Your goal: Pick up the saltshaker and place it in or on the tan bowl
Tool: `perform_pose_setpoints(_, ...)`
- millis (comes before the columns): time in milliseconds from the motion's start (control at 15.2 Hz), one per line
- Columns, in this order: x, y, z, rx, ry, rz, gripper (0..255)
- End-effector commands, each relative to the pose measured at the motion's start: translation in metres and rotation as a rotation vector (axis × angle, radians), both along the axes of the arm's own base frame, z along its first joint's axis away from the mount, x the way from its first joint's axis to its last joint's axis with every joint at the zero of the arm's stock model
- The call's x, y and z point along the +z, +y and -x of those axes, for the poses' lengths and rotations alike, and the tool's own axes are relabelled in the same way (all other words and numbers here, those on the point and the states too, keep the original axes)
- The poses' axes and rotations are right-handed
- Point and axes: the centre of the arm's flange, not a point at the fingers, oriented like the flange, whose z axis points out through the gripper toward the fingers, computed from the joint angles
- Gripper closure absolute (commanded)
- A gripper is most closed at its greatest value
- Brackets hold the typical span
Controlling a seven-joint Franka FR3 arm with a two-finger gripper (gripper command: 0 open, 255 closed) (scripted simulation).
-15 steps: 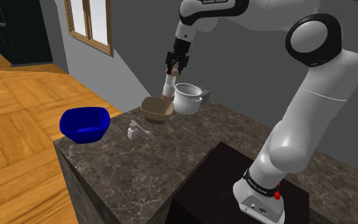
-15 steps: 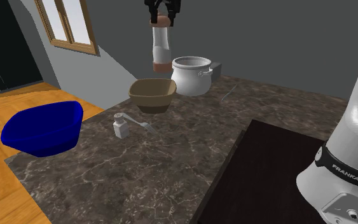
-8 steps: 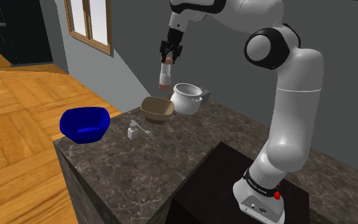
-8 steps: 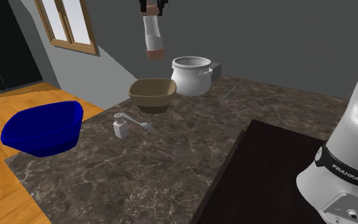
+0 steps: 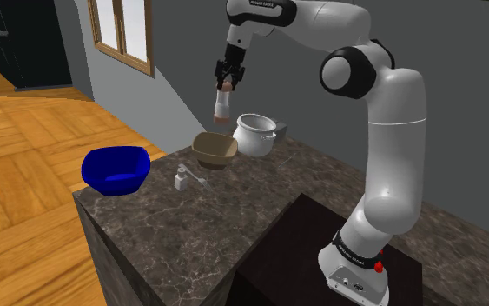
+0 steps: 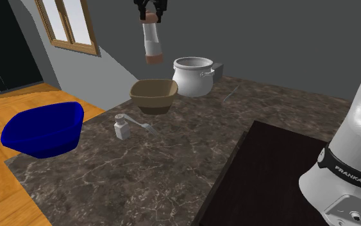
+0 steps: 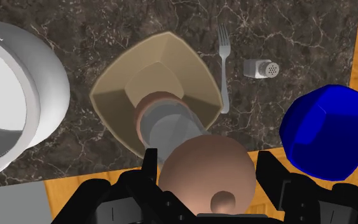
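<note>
Item 1, change since a second ago: the saltshaker (image 5: 222, 104) has risen from just over the bowl's rim to well above it, and has drifted a little toward the shoulder view's left. The arm's elbow has swung up, so the upper arm now stands more upright. Nothing on the counter (image 5: 234, 217) has shifted.

Item 2, gripper (image 5: 224, 76): I see the fingers (image 7: 151, 160) clamped either side of the shaker's brown cap, holding nothing else.

Item 3, saltshaker: a tall pale body with brown ends, hanging nearly upright in the air. In the wrist view its lower end lines up over the inside of the tan bowl (image 5: 214, 149), touching nothing below.

Item 4, counter: a white pot (image 5: 255, 133) just beside the tan bowl; a fork (image 7: 224, 63) and a small white shaker (image 7: 260, 68) between the tan bowl and the blue bowl (image 5: 115, 169).
</note>
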Motion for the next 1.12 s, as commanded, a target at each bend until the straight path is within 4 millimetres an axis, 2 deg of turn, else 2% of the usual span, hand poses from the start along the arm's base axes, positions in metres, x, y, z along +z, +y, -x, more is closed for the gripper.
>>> perform_pose_setpoints(0, -0.01, 0.0, 0.0, 0.0, -0.001, 0.0, 255)
perform_pose_setpoints(1056, -0.095, 0.0, 0.0, 0.0, -0.001, 0.0, 255)
